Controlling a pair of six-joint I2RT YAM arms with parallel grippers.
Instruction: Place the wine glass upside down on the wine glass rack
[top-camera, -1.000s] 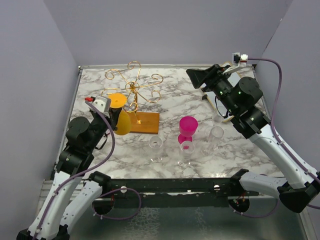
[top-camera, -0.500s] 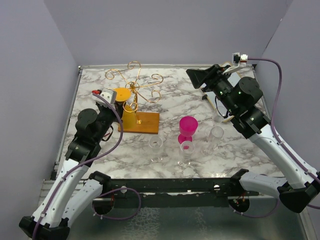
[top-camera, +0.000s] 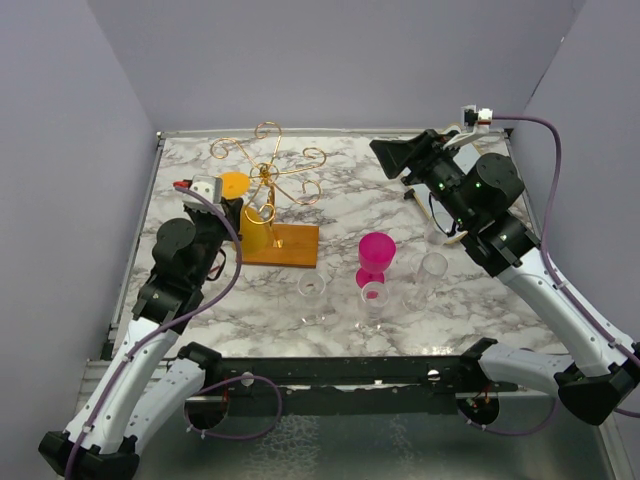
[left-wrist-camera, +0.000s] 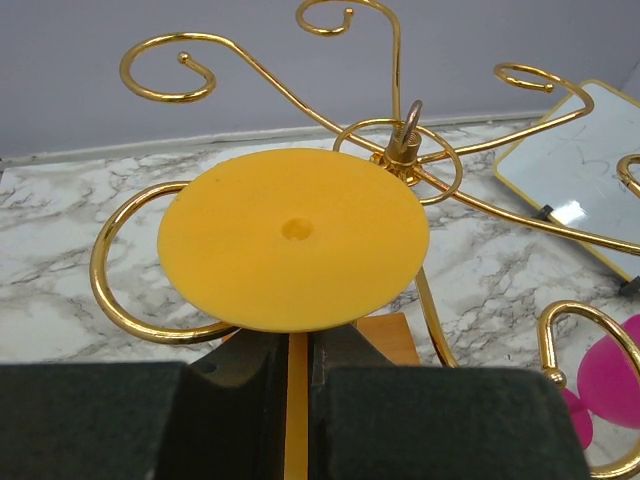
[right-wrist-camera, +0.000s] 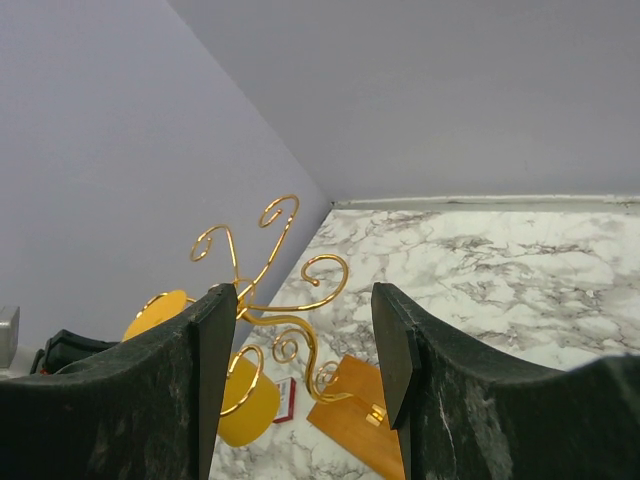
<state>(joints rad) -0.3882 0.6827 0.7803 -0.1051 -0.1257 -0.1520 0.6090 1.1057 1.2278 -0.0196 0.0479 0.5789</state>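
The wine glass is yellow and upside down, its round foot (left-wrist-camera: 295, 240) on top and its bowl (top-camera: 252, 232) below. My left gripper (left-wrist-camera: 297, 345) is shut on its stem (left-wrist-camera: 296, 420), seen from above at the rack's left side (top-camera: 230, 212). The wine glass rack (top-camera: 272, 178) has gold curled arms on an orange-brown wooden base (top-camera: 292, 246). The foot lies just over one curled arm (left-wrist-camera: 110, 270), close to the central post (left-wrist-camera: 405, 140); I cannot tell if it rests on it. My right gripper (top-camera: 395, 155) is open and empty, raised at the back right, facing the rack (right-wrist-camera: 290, 300).
A pink glass (top-camera: 376, 255) stands upright right of the base. Clear glasses stand in front (top-camera: 312, 290), (top-camera: 374, 300) and to the right (top-camera: 432, 270). Grey walls close in the left, back and right sides.
My left gripper has carried the yellow glass a little back, so its foot now sits over the rack's left curl. The right arm has not moved.
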